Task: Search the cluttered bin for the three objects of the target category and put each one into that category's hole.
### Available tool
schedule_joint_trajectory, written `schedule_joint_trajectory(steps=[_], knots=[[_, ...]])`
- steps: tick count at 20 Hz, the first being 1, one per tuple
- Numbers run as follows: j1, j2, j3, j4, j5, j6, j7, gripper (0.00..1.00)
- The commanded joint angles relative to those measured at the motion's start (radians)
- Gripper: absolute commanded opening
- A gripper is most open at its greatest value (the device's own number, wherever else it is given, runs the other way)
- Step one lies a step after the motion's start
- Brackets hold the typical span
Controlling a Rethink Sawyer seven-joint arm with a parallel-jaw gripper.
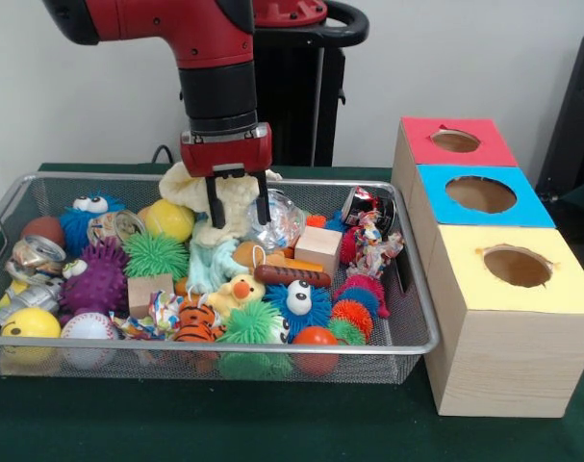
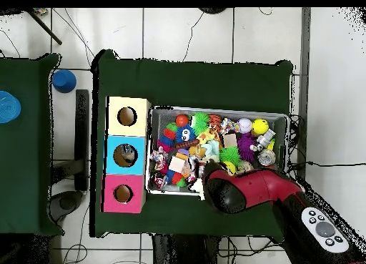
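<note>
The silver wire-mesh bin (image 1: 412, 339) is full of toys; it also shows in the overhead view (image 2: 287, 119). My gripper (image 1: 239, 207) hangs open over the bin's back middle, its fingers (image 1: 215, 207) in front of a cream fuzzy toy (image 1: 200, 188). One see-through bluish bag (image 1: 280, 221) lies just right of the gripper. A dented can (image 1: 114, 226) lies at the back left by a blue furry toy. No second bag shows. The blue-faced box's hole (image 1: 481, 194) is right of the bin, between the red and yellow boxes; it also shows in the overhead view (image 2: 126, 155). My arm hides the gripper in the overhead view.
The red-faced box (image 1: 455, 141) and the yellow-faced box (image 1: 518, 266) flank the blue one. Dented cans (image 1: 34, 255) (image 1: 364, 204), spiky balls, wooden blocks (image 1: 318, 247), a rubber duck (image 1: 239, 289) and rope toys (image 1: 373, 245) crowd the bin.
</note>
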Motion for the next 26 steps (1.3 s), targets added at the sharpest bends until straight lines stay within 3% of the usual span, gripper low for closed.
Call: schedule_joint_trajectory(steps=[1,9,26], knots=[[-0.006,0.033,0.039,-0.026,0.025,0.049,-0.036,1.0],[0.054,0.031,0.026,0.004,0.071,0.027,0.035,1.0],[0.077,0.07,0.015,0.008,0.139,0.048,0.03,1.0]])
